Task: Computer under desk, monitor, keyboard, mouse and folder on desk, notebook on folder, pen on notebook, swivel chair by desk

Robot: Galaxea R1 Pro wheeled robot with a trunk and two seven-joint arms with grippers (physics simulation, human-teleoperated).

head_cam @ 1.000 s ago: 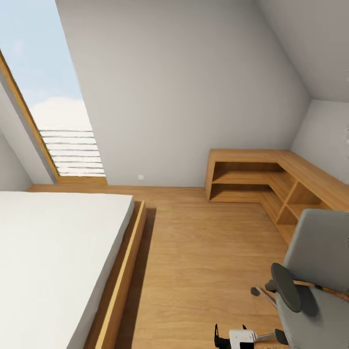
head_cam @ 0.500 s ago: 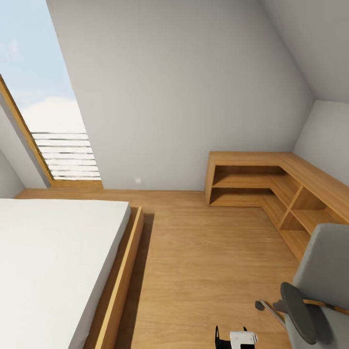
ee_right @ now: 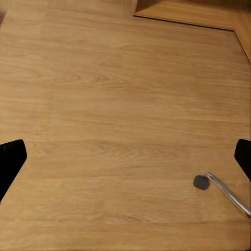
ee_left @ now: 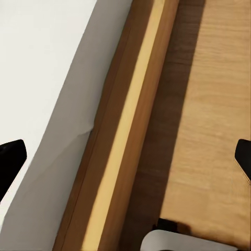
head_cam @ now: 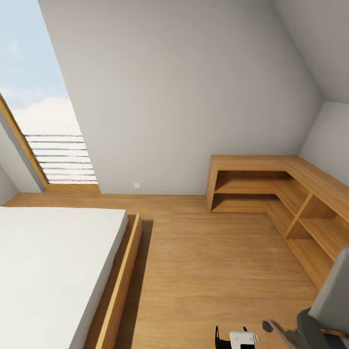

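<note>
At far left of the head view, a tall window stands beside the upright wall. Below it, a bed point(head_cam: 53, 271) with a white mattress is seated in a raised wooden frame point(head_cam: 118, 291); the frame edge is also seen in the left wrist view, directly beneath the left claw point(ee_left: 125, 157). The tips of that claw are seen at opposite picture edges, so its fingers are judged to be spread apart with nothing between them.

The middle is taken up by bare plank floor point(head_cam: 208, 271). The right claw point(ee_right: 125, 157) is held over this floor, fingers likewise wide apart and unloaded, presumably because the robot is in transit.

Farther right, a low wooden corner shelf unit point(head_cam: 271, 189) is fitted along two walls. At far right, the swivel chair point(head_cam: 332, 300) is partly cropped; one castor point(ee_right: 201, 182) and a metal base spoke rest on the floor. No worktop is in view, so the chair is judged not yet positioned.
</note>
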